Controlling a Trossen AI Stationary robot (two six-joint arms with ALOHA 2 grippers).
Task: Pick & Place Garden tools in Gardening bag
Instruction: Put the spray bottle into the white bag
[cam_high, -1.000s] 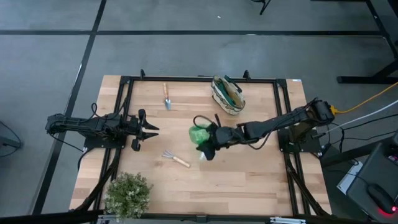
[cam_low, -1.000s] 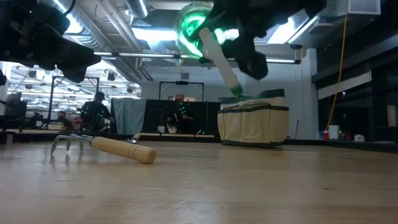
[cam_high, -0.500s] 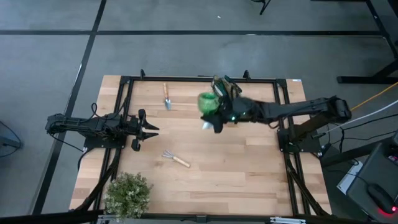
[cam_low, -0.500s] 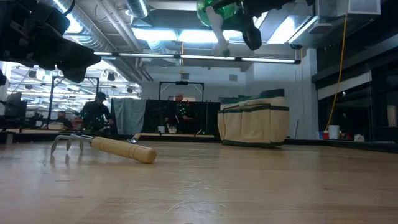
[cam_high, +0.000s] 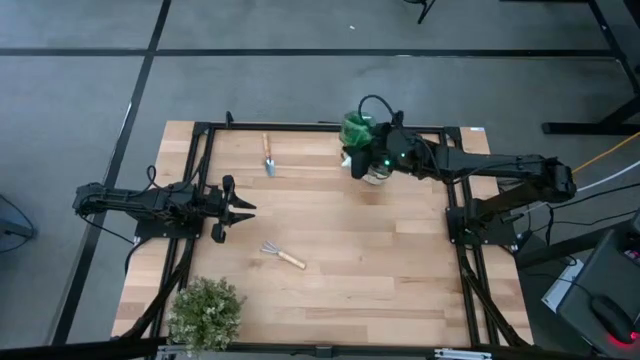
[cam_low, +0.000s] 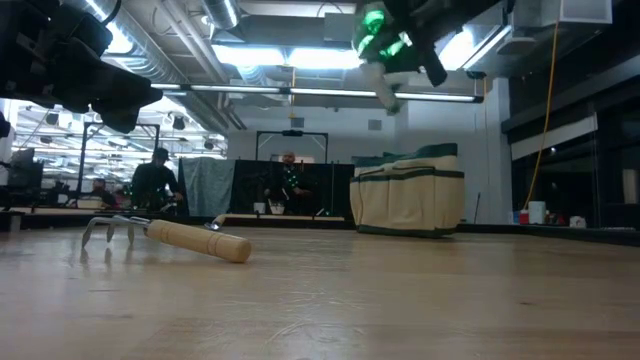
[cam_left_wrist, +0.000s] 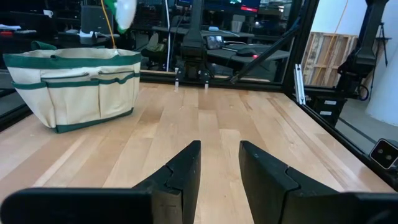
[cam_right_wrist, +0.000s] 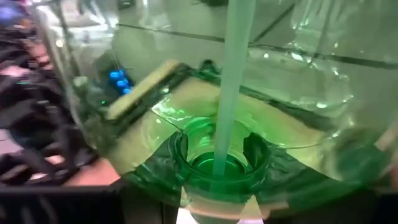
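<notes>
My right gripper (cam_high: 366, 150) is shut on the green spray bottle (cam_high: 357, 130) and holds it in the air over the gardening bag (cam_high: 374, 177), which stands near the table's far edge and is mostly hidden under the arm. In the low view the bottle (cam_low: 380, 28) is high above the bag (cam_low: 408, 190). The trowel (cam_high: 268, 155) lies flat at the far side. The pronged rake (cam_high: 282, 255) lies flat near the middle, prongs down (cam_low: 105, 232). My left gripper (cam_high: 240, 208) is open and empty at the left. The pruning shears are not in view. My right gripper holds the spray bottle at its neck end (cam_right_wrist: 217, 163), by the white trigger head (cam_low: 386, 85); the bottle itself hides the fingers. The arm reaches in level from the table's right. The bottle is lifted clear and tilted, green body up, white head hanging down.
A bushy green plant (cam_high: 206, 312) stands at the near left corner. A black metal frame (cam_high: 300, 127) runs round the table's edges. Bare wood lies between the rake and the bag. People and equipment show in the room beyond the table (cam_low: 160, 180).
My right gripper has carried the spray bottle from above the table's middle up and toward the far edge and the right, ending over the bag. The bottle has stayed clear of the table and has turned about with the gripper.
</notes>
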